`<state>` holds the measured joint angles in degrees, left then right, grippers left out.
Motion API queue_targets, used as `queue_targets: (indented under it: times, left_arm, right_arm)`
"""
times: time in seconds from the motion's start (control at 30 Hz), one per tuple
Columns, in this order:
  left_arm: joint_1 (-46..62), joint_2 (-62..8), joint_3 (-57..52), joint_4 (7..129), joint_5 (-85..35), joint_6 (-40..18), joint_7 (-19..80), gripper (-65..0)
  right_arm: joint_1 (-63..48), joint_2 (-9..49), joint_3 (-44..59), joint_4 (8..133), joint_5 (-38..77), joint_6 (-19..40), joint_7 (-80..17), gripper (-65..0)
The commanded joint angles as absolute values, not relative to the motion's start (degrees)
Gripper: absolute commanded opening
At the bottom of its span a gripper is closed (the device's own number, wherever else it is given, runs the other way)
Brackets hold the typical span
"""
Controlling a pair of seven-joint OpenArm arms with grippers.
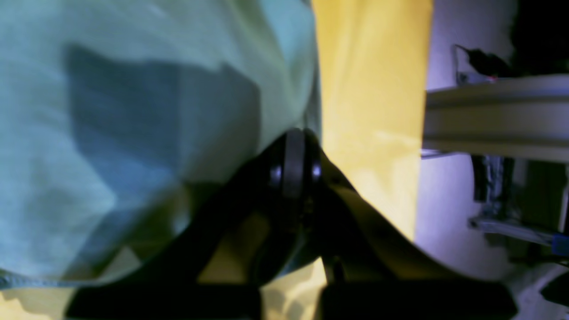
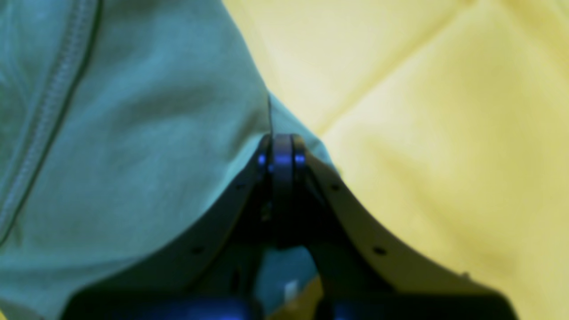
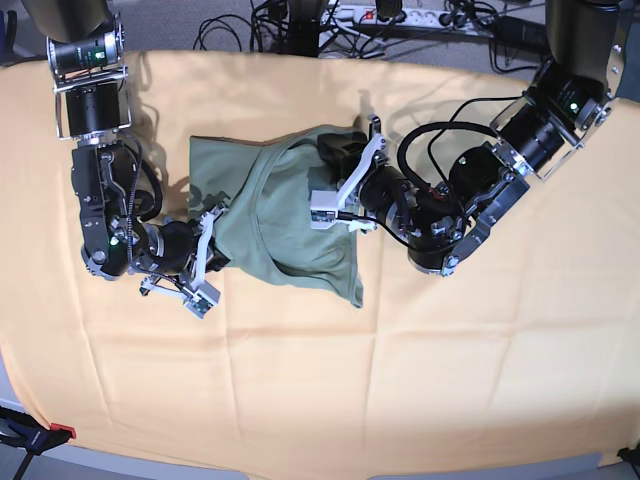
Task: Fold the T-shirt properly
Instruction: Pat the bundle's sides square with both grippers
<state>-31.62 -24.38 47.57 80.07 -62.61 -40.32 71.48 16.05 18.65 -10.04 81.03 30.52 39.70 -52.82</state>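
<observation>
Across nearly the whole base view lay the orange-yellow table cloth (image 3: 420,370), creased in a grid of fold lines; its near edge ran along the bottom of the view, its far edge lay beneath a tangle of cables (image 3: 300,25) and a power strip (image 3: 400,14). Broad bare cloth stretched along the near edge and toward both near corners; a narrower bare band ran along the far edge.

Left of centre, toward the far edge, sat the T-shirt (image 3: 265,235), sage green, partly folded, its lower hem corner pointing toward the near edge and one layer lifted over another. In the right wrist view a stitched seam ran down the fabric, whose edge met bare cloth just beside the jaws.

Left arm (image 3: 500,165): entered from the far right corner and reached to the shirt's right edge. Left gripper (image 1: 294,146): jaws closed, pinching the shirt's edge where fabric met yellow cloth.

Right arm (image 3: 95,170): descended along the cloth's left side. Right gripper (image 2: 281,151): jaws closed together on a fold of the shirt at its left edge.

Red clamp (image 3: 55,434): at the near left corner.
</observation>
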Motion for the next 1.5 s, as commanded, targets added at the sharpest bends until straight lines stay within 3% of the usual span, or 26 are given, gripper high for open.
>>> queue_targets:
  times: [0.0, 0.23, 0.47, 0.57, 1.0, 1.1, 1.23, 1.47]
  left_arm:
    - [-33.17, -24.77, 47.16, 79.94, -56.82, -40.00, 71.92, -65.0]
    - [-34.52, -24.75, 47.16, 79.46, -46.70, -40.00, 65.47, -65.0]
    - [-36.67, -24.77, 47.13, 79.35, -34.15, -40.00, 58.43, -65.0]
    - [-38.39, -24.73, 47.13, 79.37, -28.99, -36.84, 54.81, -65.0]
    - [-45.63, -23.79, 47.13, 78.08, -22.96, -31.44, 47.72, -65.0]
    - [-46.57, -23.94, 44.80, 78.11, -26.79, -31.42, 48.62, -65.0]
    - [-46.68, -24.03, 33.52, 78.11, -38.92, -31.92, 53.19, -65.0]
    - [-45.39, -24.16, 14.52, 78.08, -61.17, -39.51, 63.75, -65.0]
  right_arm:
    - [17.47, 19.62, -9.78, 81.91, 32.93, 40.00, -54.06, -65.0]
    - [16.29, 21.02, -9.76, 82.70, 43.68, 40.00, -62.59, -65.0]
    - [12.53, 21.85, -9.76, 87.66, 45.87, 40.00, -64.36, -65.0]
    - [11.05, 22.61, -9.72, 90.04, 47.35, 40.00, -65.32, -65.0]
    - [7.01, 27.99, -9.17, 95.81, 58.46, 40.00, -70.13, -65.0]
    - [7.16, 27.94, -5.50, 96.29, 58.39, 40.00, -68.49, -65.0]
    - [6.04, 27.94, 0.01, 96.27, 56.31, 40.00, -65.17, -65.0]
    - [2.57, 26.65, 1.08, 95.64, 50.52, 39.97, -61.43, -65.0]
